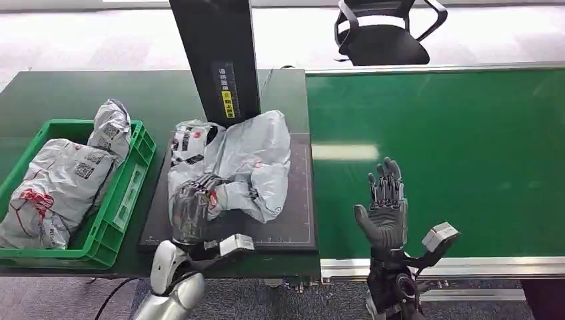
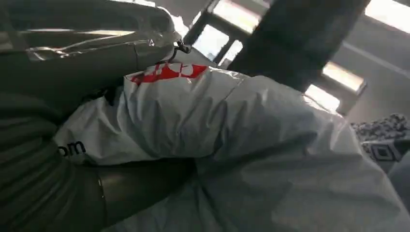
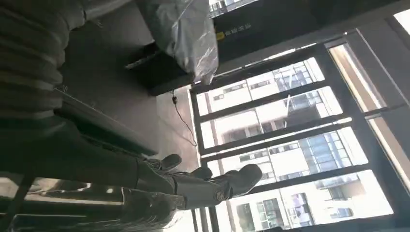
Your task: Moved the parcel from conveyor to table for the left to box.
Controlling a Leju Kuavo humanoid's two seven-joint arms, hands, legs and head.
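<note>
Head view: A grey parcel is being seen lying crumpled on a dark mat, which is lying on the green table at about 9 o'clock from the conveyor. The left hand is being seen at the parcel's 7 o'clock corner, its dark fingers being wrapped over the plastic, so the parcel is being grasped there. At 9 o'clock from the mat a green crate is being seen, with two more grey bags lying in it, one leaning against the crate's far wall. A black post with a yellow label is standing at 12 o'clock from the parcel, touching or just behind it. The right hand is being held upright above the near part of the conveyor belt, fingers spread and apart, with nothing in it. A black chair is standing beyond the conveyor at 12 o'clock.

Left wrist view: The parcel is being seen close up, with red print and dark lettering on its grey film. The left hand is being pressed against it, the thumb lying under one fold and the grey cover above it.

Right wrist view: The right hand is being seen released, its fingers being stretched out against bright windows. An edge of the parcel is being seen beyond the hand, well apart from it.
</note>
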